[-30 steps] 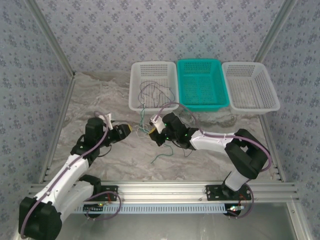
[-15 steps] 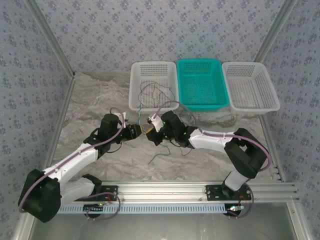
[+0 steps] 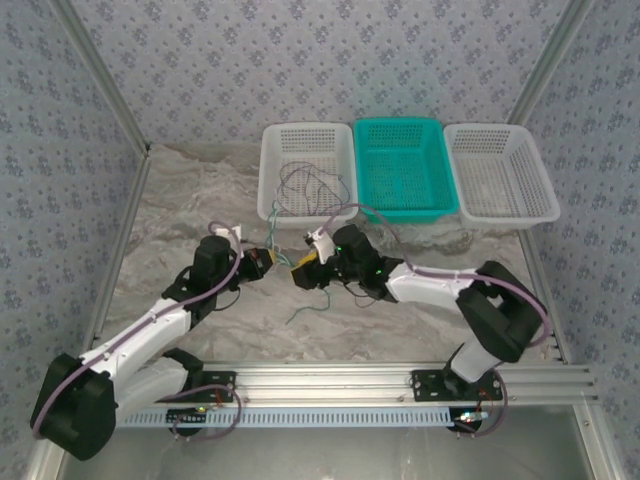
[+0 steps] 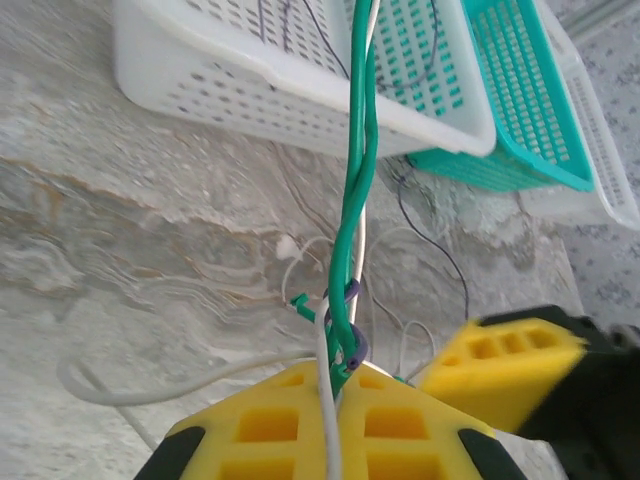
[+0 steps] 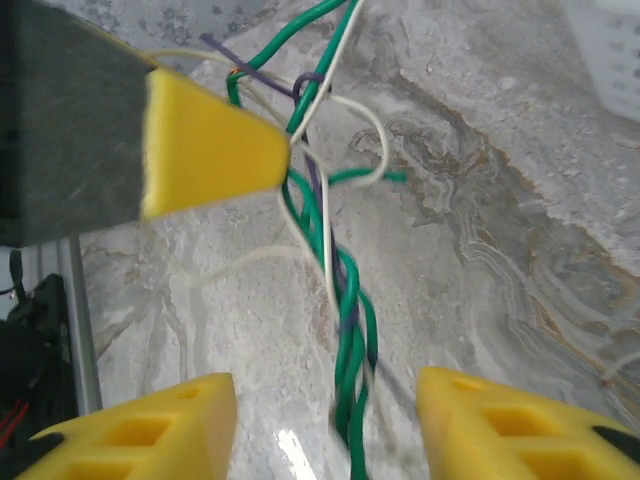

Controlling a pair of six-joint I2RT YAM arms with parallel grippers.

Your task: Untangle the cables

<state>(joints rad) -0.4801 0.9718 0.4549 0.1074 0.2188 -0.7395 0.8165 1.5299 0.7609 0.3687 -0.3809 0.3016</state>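
Cables (image 4: 358, 200): not yet separated. Green, white and purple strands are wound round one another in a tight twist. It runs from the left gripper (image 4: 335, 400) up over the front wall of the white basket (image 4: 250, 95). In the top view a loose dark tangle lies inside that basket. Further thin loops and one green tail lie on the table (image 3: 200, 200) in front of it, between the two arms.

Left gripper: clenched on the twisted bundle, pads pressed together with the strands pinched between them.

Right gripper (image 5: 325, 405): released. Its jaws stand well apart with the same bundle passing between them, touching neither pad as far as can be seen. The two grippers sit just beside each other at mid-table.

Assessment: the task is judged to be at an early stage. One bundle is secured at a single point, and no strand lies free of the others. Outstanding work is unwinding the twist, clearing the tangle in the basket and laying each of the cables apart from the rest.
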